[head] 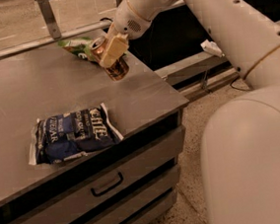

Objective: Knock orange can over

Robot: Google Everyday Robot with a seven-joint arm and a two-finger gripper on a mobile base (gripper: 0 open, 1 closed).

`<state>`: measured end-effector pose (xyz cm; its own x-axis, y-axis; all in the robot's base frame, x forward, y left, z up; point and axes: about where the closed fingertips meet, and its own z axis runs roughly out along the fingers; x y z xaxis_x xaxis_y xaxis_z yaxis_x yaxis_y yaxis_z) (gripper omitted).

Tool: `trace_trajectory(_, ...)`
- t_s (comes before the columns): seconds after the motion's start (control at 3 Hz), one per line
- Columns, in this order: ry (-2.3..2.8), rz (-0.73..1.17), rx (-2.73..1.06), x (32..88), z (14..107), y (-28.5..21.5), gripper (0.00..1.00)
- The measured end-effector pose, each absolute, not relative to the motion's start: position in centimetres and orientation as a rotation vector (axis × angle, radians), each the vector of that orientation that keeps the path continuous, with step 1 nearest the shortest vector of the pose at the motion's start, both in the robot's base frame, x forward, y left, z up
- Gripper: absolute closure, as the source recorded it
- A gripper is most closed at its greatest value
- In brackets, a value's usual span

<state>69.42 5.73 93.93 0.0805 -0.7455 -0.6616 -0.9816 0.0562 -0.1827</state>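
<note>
The orange can (pixel 116 69) is at the back right of the grey counter (pixel 143 91). It leans strongly, with its silver top (pixel 97 44) tipped toward the upper left and its base near the counter top. My gripper (pixel 113 49) lies across the can's upper part and touches it. The arm reaches in from the upper right.
A blue chip bag (pixel 73 135) lies flat at the counter's front left. A green chip bag (pixel 76 44) lies just behind the can by a metal post (pixel 48 16). Drawers with a handle (pixel 106 184) are below. My white base (pixel 254 162) fills the right foreground.
</note>
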Motion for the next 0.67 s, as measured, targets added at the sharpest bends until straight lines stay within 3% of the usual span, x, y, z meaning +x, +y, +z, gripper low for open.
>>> trace_trajectory(0.67,1.994,0.292,-1.843,66.8,93.0,1.8,0.94)
